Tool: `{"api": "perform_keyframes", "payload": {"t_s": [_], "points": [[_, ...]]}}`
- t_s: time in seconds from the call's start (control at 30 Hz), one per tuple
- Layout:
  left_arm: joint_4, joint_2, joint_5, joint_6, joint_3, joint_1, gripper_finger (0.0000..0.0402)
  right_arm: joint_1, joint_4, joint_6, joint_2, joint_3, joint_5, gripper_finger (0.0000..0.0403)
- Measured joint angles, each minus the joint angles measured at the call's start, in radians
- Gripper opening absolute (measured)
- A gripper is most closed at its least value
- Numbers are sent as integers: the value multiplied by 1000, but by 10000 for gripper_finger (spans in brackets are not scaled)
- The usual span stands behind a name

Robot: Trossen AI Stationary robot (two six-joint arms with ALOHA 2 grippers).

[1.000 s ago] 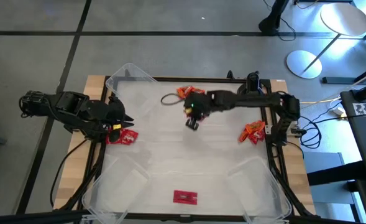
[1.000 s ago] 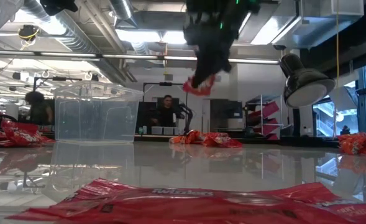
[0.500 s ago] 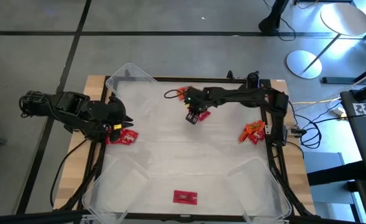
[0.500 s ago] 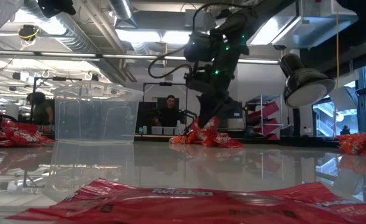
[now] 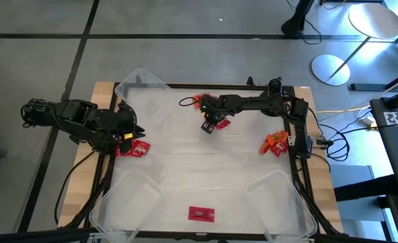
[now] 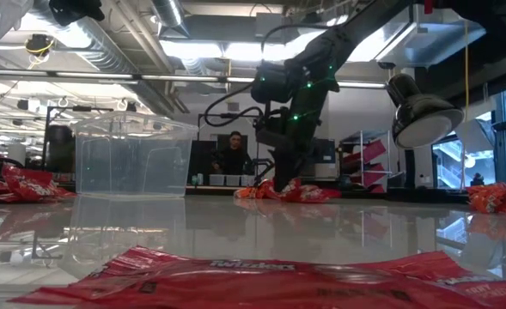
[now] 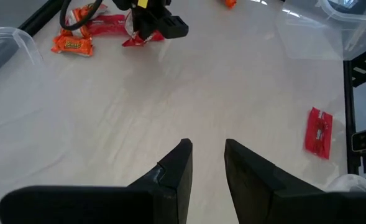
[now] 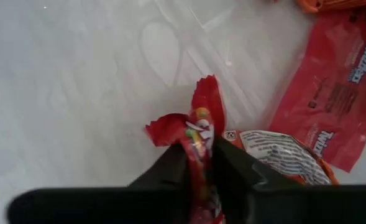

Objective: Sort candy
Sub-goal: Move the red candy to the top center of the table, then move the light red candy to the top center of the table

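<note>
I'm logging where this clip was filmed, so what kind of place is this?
Probably a robotics lab or workshop: bare ceiling pipes run overhead, a person sits at a bench beyond the table, and cables trail beside it on the floor.

The middle of the surface lies bare between the two arms. The far edge is crowded: the right gripper sits low against a heap of red and orange candy, with a clear bin beside. More candy lines the right side, a packet the left, a flat bar the near edge.
</note>
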Motion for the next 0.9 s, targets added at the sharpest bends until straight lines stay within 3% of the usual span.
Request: {"api": "perform_keyframes", "payload": {"t_s": [0.23, 0.4, 0.63, 0.9], "points": [[0, 0, 0, 0, 0, 0, 86, 2, -6, -4, -8, 0, 16, 168], [1, 0, 0, 0, 0, 0, 86, 3, -21, -3, -92, 0, 16, 207], [2, 0, 0, -46, 0, 0, 86, 43, -84, 23, -263, 0, 15, 218], [1, 0, 0, -25, -1, 0, 86, 228, -146, 23, -365, 1, 8, 214]]}}
